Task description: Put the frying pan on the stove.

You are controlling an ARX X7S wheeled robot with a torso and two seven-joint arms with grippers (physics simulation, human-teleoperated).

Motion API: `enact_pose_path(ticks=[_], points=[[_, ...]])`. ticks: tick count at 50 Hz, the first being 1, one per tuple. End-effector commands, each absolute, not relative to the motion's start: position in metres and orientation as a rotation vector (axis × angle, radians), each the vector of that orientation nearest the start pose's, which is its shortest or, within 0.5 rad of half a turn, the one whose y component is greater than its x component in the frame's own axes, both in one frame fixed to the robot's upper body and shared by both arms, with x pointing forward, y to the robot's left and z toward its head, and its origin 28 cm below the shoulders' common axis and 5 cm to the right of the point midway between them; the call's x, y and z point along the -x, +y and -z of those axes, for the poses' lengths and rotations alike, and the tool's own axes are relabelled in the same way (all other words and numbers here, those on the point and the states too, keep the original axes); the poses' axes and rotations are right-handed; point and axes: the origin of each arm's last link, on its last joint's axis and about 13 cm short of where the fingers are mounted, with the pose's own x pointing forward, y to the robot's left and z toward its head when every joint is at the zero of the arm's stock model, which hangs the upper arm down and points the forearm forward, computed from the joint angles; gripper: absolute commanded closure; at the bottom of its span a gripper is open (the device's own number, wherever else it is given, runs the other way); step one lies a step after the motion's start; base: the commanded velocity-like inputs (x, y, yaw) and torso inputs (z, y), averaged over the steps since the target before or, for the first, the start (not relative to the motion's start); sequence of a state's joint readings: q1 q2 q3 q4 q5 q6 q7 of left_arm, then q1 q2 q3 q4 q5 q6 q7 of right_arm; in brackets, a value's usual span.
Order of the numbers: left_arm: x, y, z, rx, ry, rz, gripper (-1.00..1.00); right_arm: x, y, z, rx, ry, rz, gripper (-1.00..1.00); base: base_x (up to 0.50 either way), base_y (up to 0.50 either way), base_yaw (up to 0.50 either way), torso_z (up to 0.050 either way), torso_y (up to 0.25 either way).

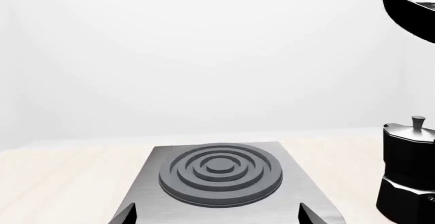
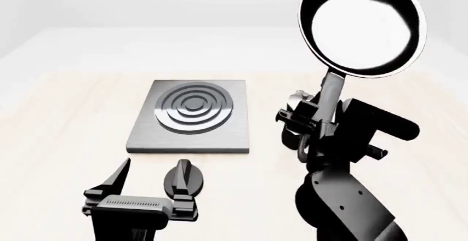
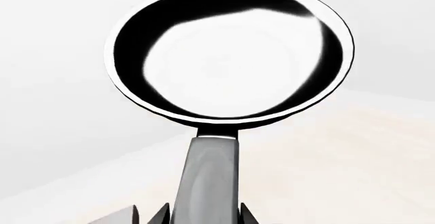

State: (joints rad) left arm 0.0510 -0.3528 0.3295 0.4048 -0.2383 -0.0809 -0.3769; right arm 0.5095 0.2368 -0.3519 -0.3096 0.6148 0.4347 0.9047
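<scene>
Pan (image 2: 363,27) empty, held aloft by right pincer (image 2: 316,121), off stove (image 2: 194,115).

Bright, even, flat light fills all three views, and the white backdrop blows out to near featureless. Shadows on the table (image 2: 66,115) are barely there. The pan (image 2: 363,27) shows a glaring white inside (its dark reflection sits at about 11 o'clock in the right wrist view). Edges look slightly soft, perhaps from low render resolution. The stove (image 2: 192,115) rings shade gently.
</scene>
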Motion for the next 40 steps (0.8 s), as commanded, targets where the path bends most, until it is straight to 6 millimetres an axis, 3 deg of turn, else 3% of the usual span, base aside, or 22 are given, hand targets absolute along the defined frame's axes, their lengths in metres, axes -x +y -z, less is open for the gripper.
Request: enact_pose_path(ticks=[1, 20, 40], points=[[-0.184, 0.201, -0.071, -0.02, -0.167, 0.049, -1.0, -0.286, -0.043, -0.171, -0.193, -0.145, 0.215, 1.0, 0.0, 0.0, 0.0, 0.0, 0.0], [-0.185, 0.202, -0.072, -0.015, -0.171, 0.044, -1.0, -0.297, -0.027, -0.171, -0.126, -0.115, 0.13, 1.0, 0.0, 0.0, 0.0, 0.001, 0.002], [-0.185, 0.201, -0.073, -0.015, -0.174, 0.044, -1.0, -0.315, -0.014, -0.153, 0.023, -0.04, 0.029, 1.0, 0.0, 0.0, 0.0, 0.0, 0.002]])
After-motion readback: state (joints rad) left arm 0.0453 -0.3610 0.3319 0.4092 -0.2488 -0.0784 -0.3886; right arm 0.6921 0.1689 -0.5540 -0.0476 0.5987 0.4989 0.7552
